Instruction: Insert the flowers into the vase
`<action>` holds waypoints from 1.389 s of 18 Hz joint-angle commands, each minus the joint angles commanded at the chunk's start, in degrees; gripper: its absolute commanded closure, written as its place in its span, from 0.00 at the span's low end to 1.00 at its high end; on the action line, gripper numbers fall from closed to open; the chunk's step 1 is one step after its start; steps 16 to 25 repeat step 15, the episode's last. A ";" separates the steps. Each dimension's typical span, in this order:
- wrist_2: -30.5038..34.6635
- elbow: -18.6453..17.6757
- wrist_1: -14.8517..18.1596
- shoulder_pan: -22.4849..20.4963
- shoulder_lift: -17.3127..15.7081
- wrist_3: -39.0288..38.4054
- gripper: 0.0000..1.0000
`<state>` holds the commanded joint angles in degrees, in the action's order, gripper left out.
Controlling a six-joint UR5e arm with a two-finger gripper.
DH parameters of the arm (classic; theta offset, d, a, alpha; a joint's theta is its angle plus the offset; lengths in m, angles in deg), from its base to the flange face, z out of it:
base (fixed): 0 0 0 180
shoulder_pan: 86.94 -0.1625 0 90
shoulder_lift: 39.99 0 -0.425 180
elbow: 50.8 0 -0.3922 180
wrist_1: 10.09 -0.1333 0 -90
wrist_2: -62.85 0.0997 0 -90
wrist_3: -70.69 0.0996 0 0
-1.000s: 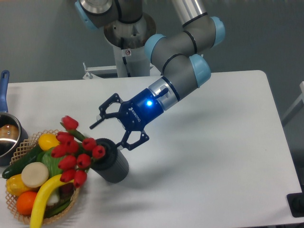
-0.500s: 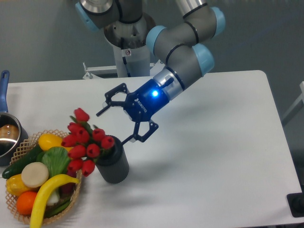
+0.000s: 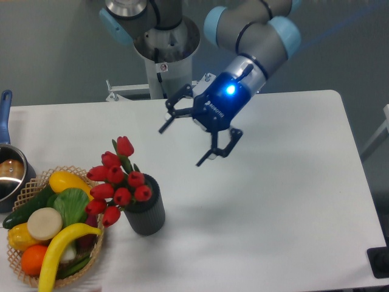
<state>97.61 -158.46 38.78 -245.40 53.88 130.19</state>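
Flowers (image 3: 115, 185) seated in vase (image 3: 146, 210), lower left of centre of frame, on white bench (image 3: 273, 201). Stems down inside the round mouth; red buds spilling out and leaning left, over the rim and toward wicker basket (image 3: 30, 188). 1 bud standing higher than the rest, at the top of the bunch. Vase upright, dark grey, just right of the basket; touching or merely beside, cannot tell.

Gripper (image 3: 185, 143) in upper centre of frame, well apart from the vase, up and to the right of it. Jaws spread wide, nothing between them. Blue light lit on the gripper body. Fingers pointing down-left, toward the bunch.

Step in hand, by judgement: release done, retreat phase. Insertion itself looks complete, since stems sit in the mouth and no contact between gripper and bunch.

Next move, by judgement: little left. Clear the arm up and away without sweeping back across the buds. Bunch lopsided, weight hanging left over the rim; vase narrow, so a nudge from the right likely to tip it toward the basket. If a tidier seat is wanted: approach from above, close lightly low on the stems near the rim, straighten, open again.

Other items: basket at lower left holding toy fruit and vegetables, yellow banana (image 3: 58, 258) at front. Blue-handled pot (image 3: 9, 173) at left edge, partly cut off.
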 joint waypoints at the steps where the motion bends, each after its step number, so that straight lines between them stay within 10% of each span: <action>1: 4.22 0.52 0.00 0.17 -0.35 0.09 0.00; 15: 49.24 0.00 2.72 1.84 1.66 6.50 0.00; 25: 49.24 0.00 2.72 1.84 1.66 6.50 0.00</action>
